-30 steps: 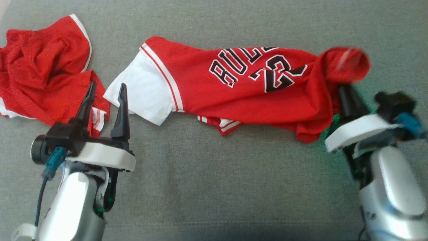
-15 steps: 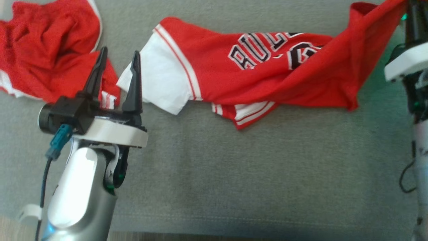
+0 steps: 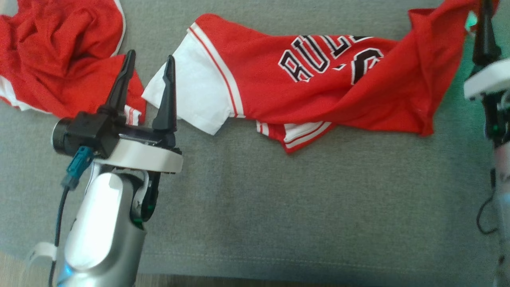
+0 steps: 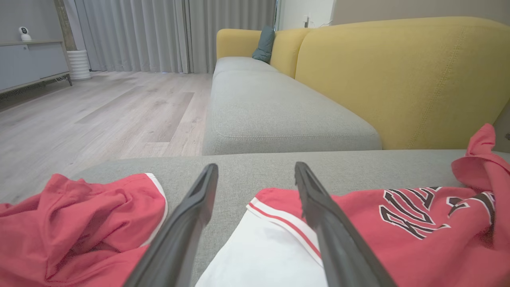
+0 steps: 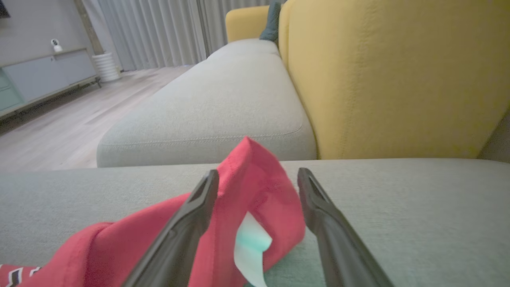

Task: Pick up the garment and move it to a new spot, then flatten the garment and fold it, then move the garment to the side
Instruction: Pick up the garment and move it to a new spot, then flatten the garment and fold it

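Going across from the left: there's a crumpled red garment (image 3: 59,52) bunched up at the far left of the grey sofa cushion (image 3: 279,207). I don't think it's the one being worked on.

Right beside it is the left gripper (image 3: 150,59), spread wide with nothing in it. Its forearm comes up from the bottom left corner. The two fingers point away from the robot, roughly level with the seat, toward the yellow backrest (image 4: 398,79). In the left wrist view the white sleeve (image 4: 263,255) of the jersey (image 3: 318,79) lies right in the gap between the fingers and runs under the inner one. So that arm sits basically on the sleeve end, though I can't tell if it's actually touching the cloth.

The jersey itself is strung out left to right across the cushion, lettering up. It's twisted and rumpled through the middle, with a striped hem (image 3: 297,135) poking out underneath. So the long axis runs arm to arm: sleeve end by the left gripper, other end rising into a peak at the far right.

That peak stands between the fingers of the right gripper (image 5: 258,179), which is spread wide too. The cloth brushes one finger at most and I see no pinch, so I'd call it not held. That arm is out at the right edge, fingers pointing away as well.

My guess is flattening comes next. Each arm has its own end right there, with the left nearest the sleeve.
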